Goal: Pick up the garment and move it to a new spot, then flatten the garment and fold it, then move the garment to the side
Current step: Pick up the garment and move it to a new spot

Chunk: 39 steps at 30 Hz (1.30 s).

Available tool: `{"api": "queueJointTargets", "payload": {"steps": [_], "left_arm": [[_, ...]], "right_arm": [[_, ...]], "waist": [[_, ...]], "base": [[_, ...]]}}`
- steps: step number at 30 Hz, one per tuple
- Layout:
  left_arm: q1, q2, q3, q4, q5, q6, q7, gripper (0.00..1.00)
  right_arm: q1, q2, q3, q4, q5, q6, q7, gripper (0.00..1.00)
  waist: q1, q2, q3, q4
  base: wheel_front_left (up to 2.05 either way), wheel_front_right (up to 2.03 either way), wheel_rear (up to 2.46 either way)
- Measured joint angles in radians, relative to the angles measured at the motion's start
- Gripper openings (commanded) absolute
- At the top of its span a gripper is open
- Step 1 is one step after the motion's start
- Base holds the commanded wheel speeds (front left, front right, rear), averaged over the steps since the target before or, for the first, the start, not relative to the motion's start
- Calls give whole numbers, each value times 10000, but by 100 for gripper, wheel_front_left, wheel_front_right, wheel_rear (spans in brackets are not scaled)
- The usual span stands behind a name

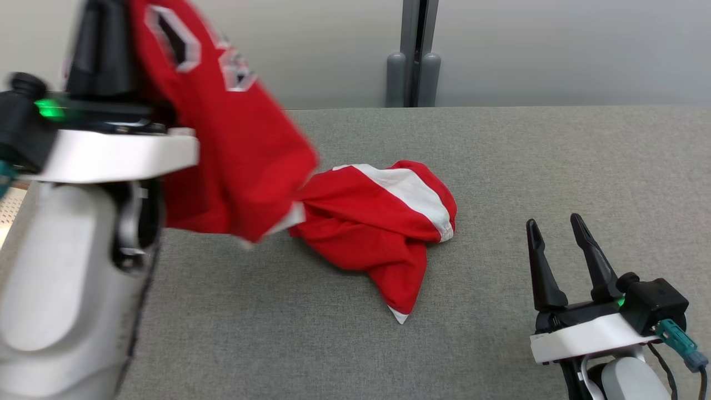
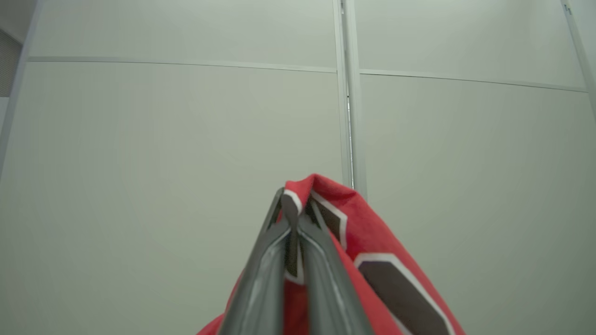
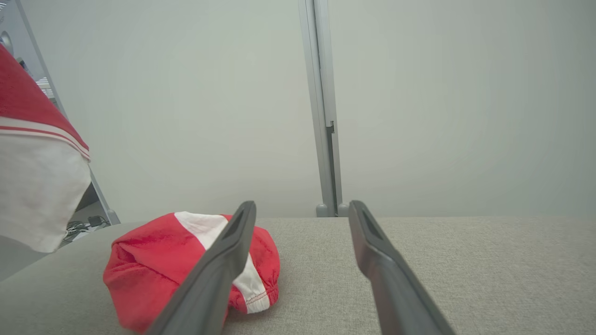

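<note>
The garment [image 1: 244,139] is red with white bands and dark white-edged lettering. It hangs high at the left, pinched by my left gripper [image 2: 291,204], which is shut on a fold of the lettered cloth. My pale left forearm [image 1: 72,266] stands close in front. Another red and white garment lies bunched on the grey table [image 1: 527,155], apart from the hanging one. In the right wrist view the bunch [image 3: 153,260] sits left of my fingers. My right gripper [image 1: 552,222] rests at the lower right, open and empty, a short way right of the bunch.
The table top is covered in grey fabric, and its far edge runs below pale wall panels. A grey post [image 1: 414,55] with two rounded feet stands behind the table's middle. Bare table stretches to the right of the bunched garment [image 1: 583,166] and in front of it.
</note>
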Motion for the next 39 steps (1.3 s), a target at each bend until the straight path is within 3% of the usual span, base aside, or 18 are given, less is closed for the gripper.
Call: {"api": "queueJointTargets", "payload": {"steps": [4, 11, 16, 18, 20, 23, 24, 25, 26, 32, 39], "left_arm": [[159, 926, 746, 374, 125, 303, 230, 0], [1019, 2255, 1143, 2610, 474, 435, 947, 0], [1277, 2385, 1300, 4343, 516, 742, 811, 0], [1342, 2406, 941, 4938, 779, 596, 754, 0], [1345, 2015, 606, 5795, 721, 278, 794, 0], [1302, 1697, 336, 6715, 709, 198, 807, 0], [1263, 1639, 274, 6991, 734, 203, 811, 22], [1208, 1590, 228, 7231, 780, 221, 779, 93], [1157, 1523, 251, 7403, 765, 299, 667, 100], [792, 1145, 343, 7321, 692, 359, 48, 100], [1172, 518, 456, 4309, 949, 21, -69, 100]], "right_arm": [[1, 29, 12, -8, 0, 0, 0, 100], [-11, -90, 40, -44, -2, 0, 0, 100], [-45, -251, 94, -88, -10, 0, 0, 100], [-49, -341, 117, -92, -13, 0, 0, 100], [-109, -435, 161, -92, -17, 0, 0, 100], [-168, -531, 178, -105, -27, 0, 0, 100], [-180, -537, 207, -104, -29, 0, 0, 100], [-192, -541, 224, -100, -31, 0, 0, 100], [-208, -541, 236, -100, -31, 0, 0, 100], [-198, -585, 190, -73, -31, 0, 0, 100], [-145, -477, 111, -174, -88, 0, 0, 100]], "waist": [[0, 0, 1, 82], [0, 0, 151, 182], [1, 0, 369, 264], [1, 0, 472, 305], [0, 0, 617, 373], [0, 0, 732, 437], [0, 0, 753, 453], [0, 0, 766, 463], [1, 0, 770, 472], [0, 0, 629, 560], [0, 0, 220, 664]], "base": [[0, 0, 0], [0, 0, 0], [0, 0, 0], [0, 0, 0], [0, 0, 0], [0, 0, 0], [0, 0, 0], [0, 0, 0], [0, 0, 0], [0, 0, 0], [0, 0, 0]]}}
